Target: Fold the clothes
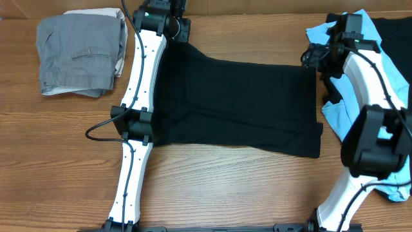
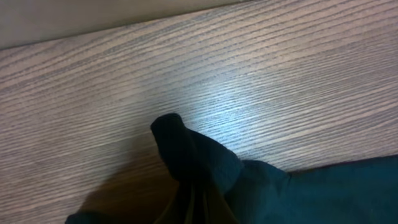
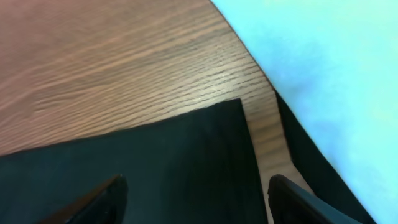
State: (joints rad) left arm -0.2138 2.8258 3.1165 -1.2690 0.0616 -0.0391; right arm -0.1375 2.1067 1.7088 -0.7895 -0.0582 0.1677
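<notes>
A black T-shirt [image 1: 238, 103] lies spread flat across the middle of the wooden table [image 1: 225, 187], in a roughly rectangular shape with its long side running left to right. The left gripper [image 1: 175, 27] sits at the shirt's far left corner. In the left wrist view its jaws are together on a pinch of the black cloth, which bunches into a small raised peak above the wood. The right gripper [image 3: 198, 183] is at the shirt's far right corner. Its two fingers [image 3: 106, 196] stand well apart over the black fabric with nothing clamped between them, and the shirt's square corner lies flat just ahead of them. Just beside that corner, on the right side of the table, lies a light blue tee [image 3: 329, 81], partly under the right arm. Another black garment [image 1: 394, 29] lies beyond it at the far right edge. A folded pair of grey trousers [image 1: 80, 55] rests at the far left, well apart from the shirt.
</notes>
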